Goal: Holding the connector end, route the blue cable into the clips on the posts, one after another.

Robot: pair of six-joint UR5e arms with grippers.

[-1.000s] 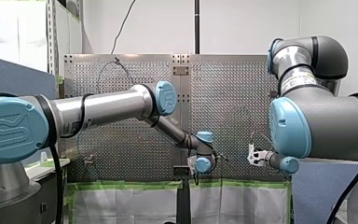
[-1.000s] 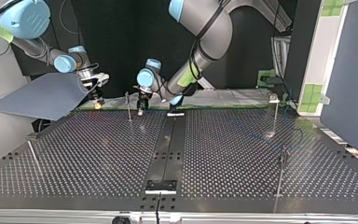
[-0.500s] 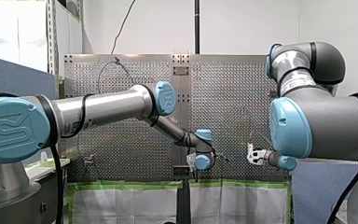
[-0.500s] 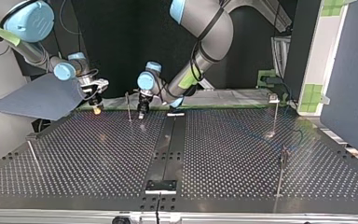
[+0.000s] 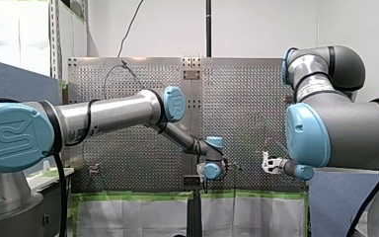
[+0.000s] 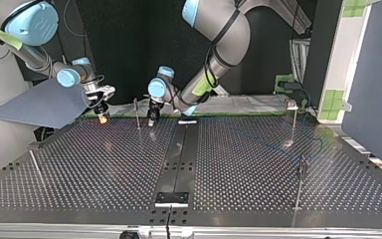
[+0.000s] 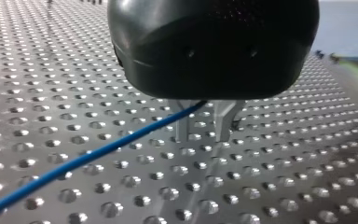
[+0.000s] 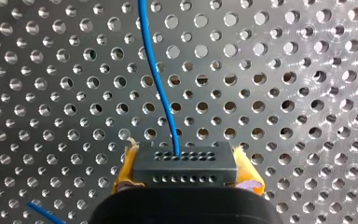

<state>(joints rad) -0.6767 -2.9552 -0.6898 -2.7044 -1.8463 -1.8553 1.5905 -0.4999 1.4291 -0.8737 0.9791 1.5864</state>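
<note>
My right tool is clamped by its yellow pads on the black connector, the blue cable running ahead from it over the perforated panel, while my left tool holds its metal fingers slightly apart with the cable passing between them.

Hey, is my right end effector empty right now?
No, the right end effector grips the black connector between its yellow pads, the blue cable running out of it.
</note>
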